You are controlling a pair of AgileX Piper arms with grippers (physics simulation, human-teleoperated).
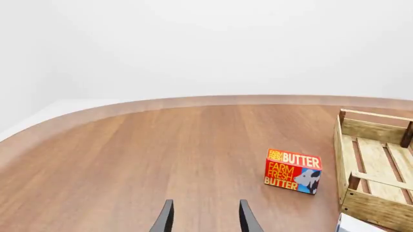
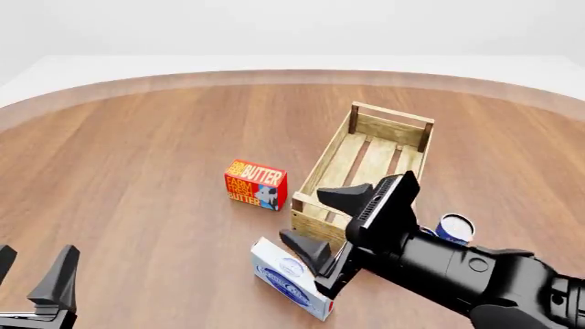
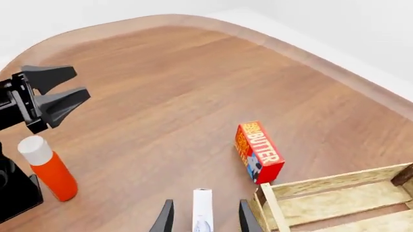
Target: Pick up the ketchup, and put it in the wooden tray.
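Slim orange-red ketchup bottle with white cap upright on the brown desk, well apart from the long light-wood slatted tray, ungrasped; both grippers' fingers spread wide, empty; pick and placement both remaining.

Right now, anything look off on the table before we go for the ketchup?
Nothing spilled or broken. The ketchup seems to stand right beside the left arm, outside the front view. The crate sits at an angle in the front view, and a white box lies by its near corner.
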